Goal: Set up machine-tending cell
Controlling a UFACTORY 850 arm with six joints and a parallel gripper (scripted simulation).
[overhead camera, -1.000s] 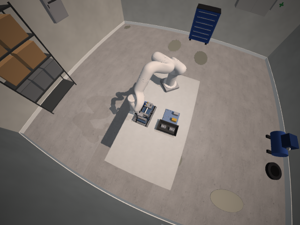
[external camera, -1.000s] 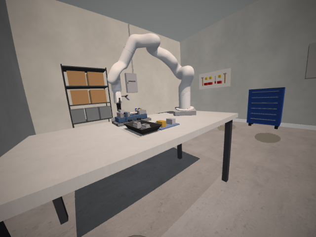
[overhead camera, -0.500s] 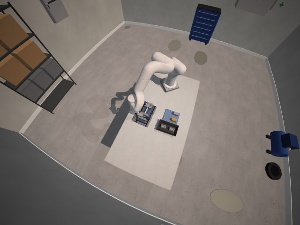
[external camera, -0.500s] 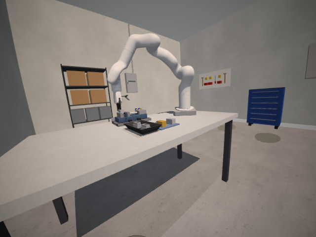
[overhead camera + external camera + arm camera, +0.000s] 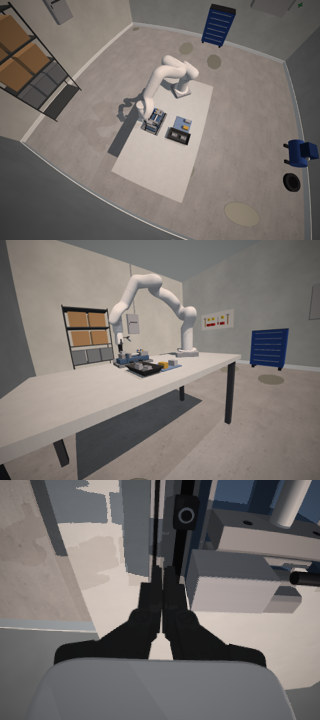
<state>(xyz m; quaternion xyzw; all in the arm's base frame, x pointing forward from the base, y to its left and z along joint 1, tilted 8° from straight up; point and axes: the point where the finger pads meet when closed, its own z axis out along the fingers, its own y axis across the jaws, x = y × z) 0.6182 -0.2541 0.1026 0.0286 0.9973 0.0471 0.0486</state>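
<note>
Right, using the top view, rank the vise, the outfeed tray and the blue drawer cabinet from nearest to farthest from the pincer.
1. The vise: directly beside the shut pincer, at the table's edge.
2. The outfeed tray: across the table, beyond the vise.
3. The blue drawer cabinet: against the far wall, well past the arm's base.

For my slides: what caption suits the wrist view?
Shut, empty gripper pointing down beside the vise, a grey block to its right.

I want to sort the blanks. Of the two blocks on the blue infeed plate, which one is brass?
The yellow-orange block, the one nearer the black outfeed tray. The other block on the infeed plate is grey aluminium.
</note>
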